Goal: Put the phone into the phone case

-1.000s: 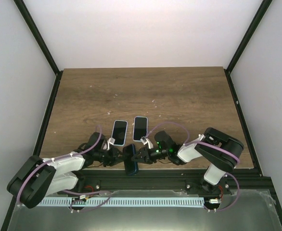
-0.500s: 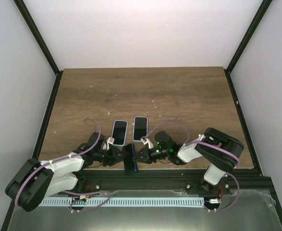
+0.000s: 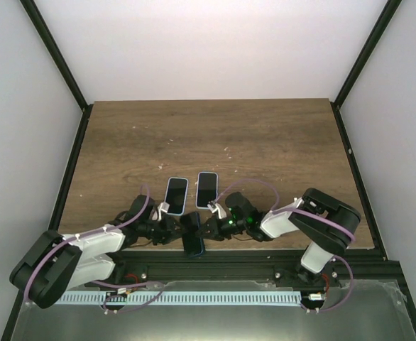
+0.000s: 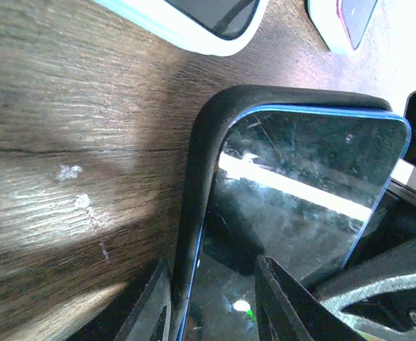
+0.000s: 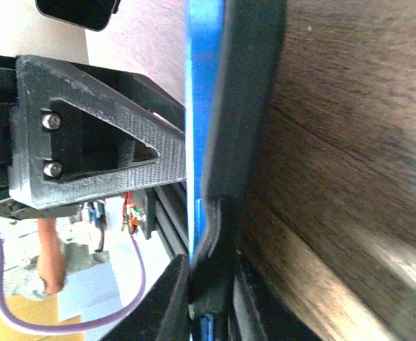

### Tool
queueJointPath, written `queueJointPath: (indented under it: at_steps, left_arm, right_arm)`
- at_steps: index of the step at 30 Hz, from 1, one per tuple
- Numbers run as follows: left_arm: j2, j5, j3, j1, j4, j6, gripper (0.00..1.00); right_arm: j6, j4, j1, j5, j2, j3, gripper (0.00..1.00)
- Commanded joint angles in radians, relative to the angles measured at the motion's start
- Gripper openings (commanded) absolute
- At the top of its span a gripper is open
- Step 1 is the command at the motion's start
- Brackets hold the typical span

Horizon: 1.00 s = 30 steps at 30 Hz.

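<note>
The right pincer (image 5: 201, 298) pinches narrow on the phone case (image 4: 201, 163) rim. The left pincer (image 4: 211, 284) straddles its edge, but whether it grips I cannot tell. An uneven squeeze could pop the phone (image 4: 307, 177) out, or push both off the tabletop (image 4: 66, 106).

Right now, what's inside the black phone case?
The blue phone is inside, glass face out, its corner tucked against the black phone case rim. The phone covers the case's inner floor, so whether it is fully seated cannot be seen.

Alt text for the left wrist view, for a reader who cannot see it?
A blue phone sits partly inside a black case, its right edge uncovered, with the left gripper straddling the case's left rim. Two other phones lie beyond on the wooden table.
</note>
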Motion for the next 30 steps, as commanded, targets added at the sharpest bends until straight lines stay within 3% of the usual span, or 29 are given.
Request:
queueJointPath:
  at_steps: [1, 5, 9, 14, 21, 26, 30]
  left_arm:
    - [-0.019, -0.012, -0.018, -0.003, -0.03, -0.026, 0.35]
    - [-0.124, -0.019, 0.025, -0.002, -0.14, -0.018, 0.42]
    - [-0.269, -0.031, 0.113, 0.004, -0.267, -0.006, 0.63]
    - [-0.436, 0.004, 0.15, 0.012, -0.254, -0.023, 0.75]
    - [-0.456, 0.157, 0.127, 0.011, -0.027, -0.069, 0.74]
    - [-0.393, 0.255, 0.095, 0.008, 0.187, -0.128, 0.69]
    - [-0.382, 0.246, 0.095, 0.003, 0.19, -0.113, 0.61]
  right_arm:
    - [-0.054, -0.072, 0.007, 0.045, -0.049, 0.035, 0.12]
    - [-0.084, -0.123, 0.007, 0.08, -0.12, 0.04, 0.06]
    - [-0.133, -0.198, 0.007, 0.103, -0.238, 0.067, 0.05]
    - [-0.144, -0.304, 0.005, 0.203, -0.428, 0.071, 0.05]
    - [-0.122, -0.403, -0.002, 0.35, -0.649, 0.12, 0.07]
    - [-0.07, -0.338, -0.002, 0.413, -0.719, 0.107, 0.07]
    - [-0.059, -0.37, -0.002, 0.424, -0.714, 0.148, 0.07]
